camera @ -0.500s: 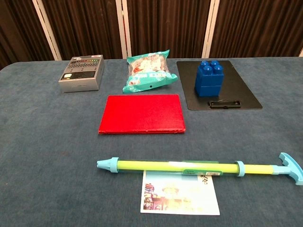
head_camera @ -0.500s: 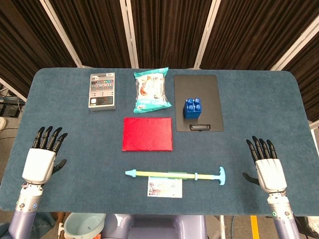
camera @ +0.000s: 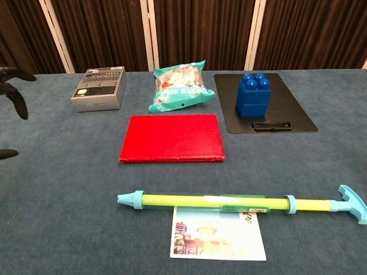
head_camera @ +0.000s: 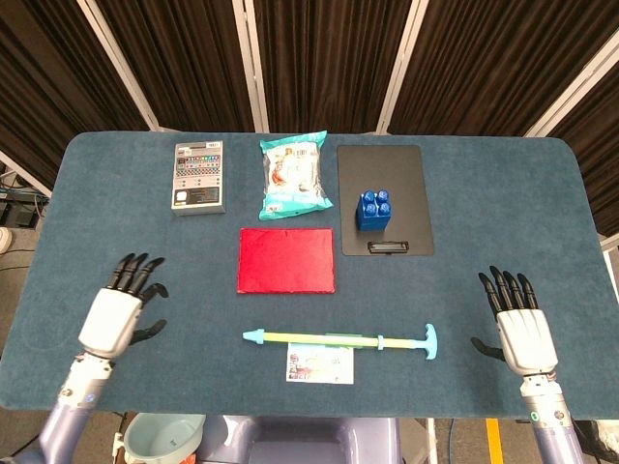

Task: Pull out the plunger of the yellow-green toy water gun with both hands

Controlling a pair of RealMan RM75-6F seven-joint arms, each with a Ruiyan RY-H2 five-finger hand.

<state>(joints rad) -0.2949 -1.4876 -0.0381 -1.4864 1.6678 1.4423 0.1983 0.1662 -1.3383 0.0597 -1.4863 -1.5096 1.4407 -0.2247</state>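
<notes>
Both hands hover spread and empty: left hand [head_camera: 118, 311] and right hand [head_camera: 520, 324] flank the water gun [head_camera: 329, 338], lying across the counter's [head_camera: 484, 242] near edge. Best approach: left pins the barrel, right hooks the T-handle [head_camera: 428, 341], pulling straight along the axis.

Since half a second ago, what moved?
The left hand moved inward toward the water gun, and its fingertips now show at the chest view's left edge. It remains open and holds nothing. The right hand has not moved and is open too. The water gun and everything else on the table stayed put.
</notes>
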